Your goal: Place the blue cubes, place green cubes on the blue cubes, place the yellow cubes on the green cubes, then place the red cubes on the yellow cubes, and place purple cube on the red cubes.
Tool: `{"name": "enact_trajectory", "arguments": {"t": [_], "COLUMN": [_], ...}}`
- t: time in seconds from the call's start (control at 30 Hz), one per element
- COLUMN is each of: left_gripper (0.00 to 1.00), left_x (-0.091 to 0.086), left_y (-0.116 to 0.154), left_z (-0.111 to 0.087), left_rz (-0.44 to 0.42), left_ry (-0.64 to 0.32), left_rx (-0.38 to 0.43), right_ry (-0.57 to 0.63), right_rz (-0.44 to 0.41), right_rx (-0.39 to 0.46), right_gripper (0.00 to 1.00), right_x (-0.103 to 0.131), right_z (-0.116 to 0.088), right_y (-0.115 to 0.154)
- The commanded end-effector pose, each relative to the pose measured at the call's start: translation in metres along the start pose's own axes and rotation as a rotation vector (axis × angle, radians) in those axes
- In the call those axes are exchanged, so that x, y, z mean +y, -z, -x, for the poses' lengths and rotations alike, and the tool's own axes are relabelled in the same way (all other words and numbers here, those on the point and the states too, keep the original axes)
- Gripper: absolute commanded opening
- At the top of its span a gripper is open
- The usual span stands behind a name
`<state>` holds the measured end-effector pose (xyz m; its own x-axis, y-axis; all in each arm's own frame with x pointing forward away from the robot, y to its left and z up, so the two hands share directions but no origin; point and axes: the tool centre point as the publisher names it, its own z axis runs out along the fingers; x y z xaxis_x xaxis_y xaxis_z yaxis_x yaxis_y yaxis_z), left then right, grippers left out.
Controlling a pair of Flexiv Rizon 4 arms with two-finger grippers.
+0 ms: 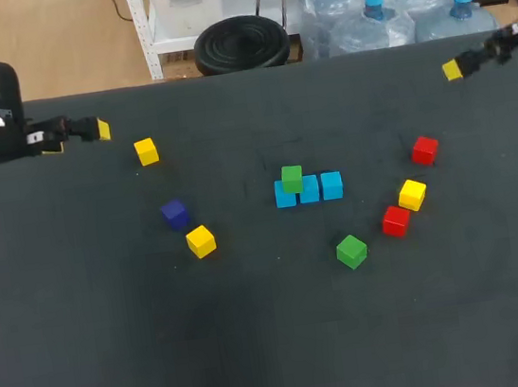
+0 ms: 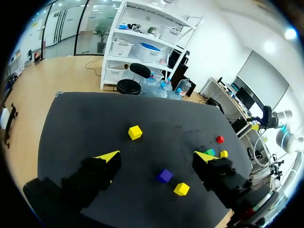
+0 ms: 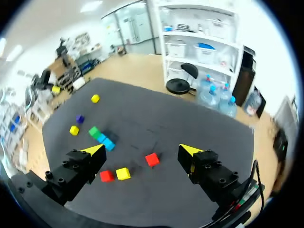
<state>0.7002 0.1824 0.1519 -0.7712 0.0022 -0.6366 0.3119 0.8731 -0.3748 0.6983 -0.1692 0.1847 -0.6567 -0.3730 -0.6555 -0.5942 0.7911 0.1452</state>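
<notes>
Three blue cubes sit in a row mid-table. One green cube rests on the leftmost one. A second green cube lies in front of the row. Yellow cubes lie at the back left, the front left and the right. Two red cubes lie at the right. The purple cube sits left of the row. My left gripper hangs open at the far left. My right gripper hangs open at the back right. Both are empty.
The dark table has a wide bare stretch along its front. The cubes are spread over the middle band, with gaps between them. Both arms stay near the back corners, away from the cubes.
</notes>
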Motion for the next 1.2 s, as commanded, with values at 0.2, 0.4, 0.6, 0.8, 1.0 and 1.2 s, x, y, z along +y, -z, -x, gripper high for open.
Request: {"name": "enact_trajectory", "arguments": {"t": [0.2, 0.4, 0.6, 0.8, 1.0, 1.2], "left_gripper": [1.0, 1.0, 1.0, 1.0, 1.0, 1.0], "left_x": [0.002, 0.002, 0.002, 0.002, 0.002, 0.002], "left_y": [0.0, 0.0, 0.0, 0.0, 0.0, 0.0], "left_z": [-0.001, -0.001, -0.001, -0.001, -0.001, -0.001], "left_rz": [-0.01, -0.01, -0.01, -0.01, -0.01, -0.01], "left_ry": [-0.001, -0.001, -0.001, -0.001, -0.001, -0.001], "left_rx": [-0.005, -0.005, -0.005, -0.005, -0.005, -0.005], "right_ry": [0.739, 0.982, 1.106, 1.16, 1.203, 1.234], "right_rz": [0.015, 0.076, 0.146, 0.196, 0.233, 0.283], "right_rx": [0.407, 0.526, 0.59, 0.638, 0.703, 0.751], "right_gripper": [1.0, 1.0, 1.0, 1.0, 1.0, 1.0], "right_x": [0.072, 0.104, 0.142, 0.167, 0.172, 0.171], "right_z": [0.018, 0.007, -0.016, -0.044, -0.069, -0.095], "right_y": [-0.002, -0.011, -0.031, -0.061, -0.075, -0.085]}}
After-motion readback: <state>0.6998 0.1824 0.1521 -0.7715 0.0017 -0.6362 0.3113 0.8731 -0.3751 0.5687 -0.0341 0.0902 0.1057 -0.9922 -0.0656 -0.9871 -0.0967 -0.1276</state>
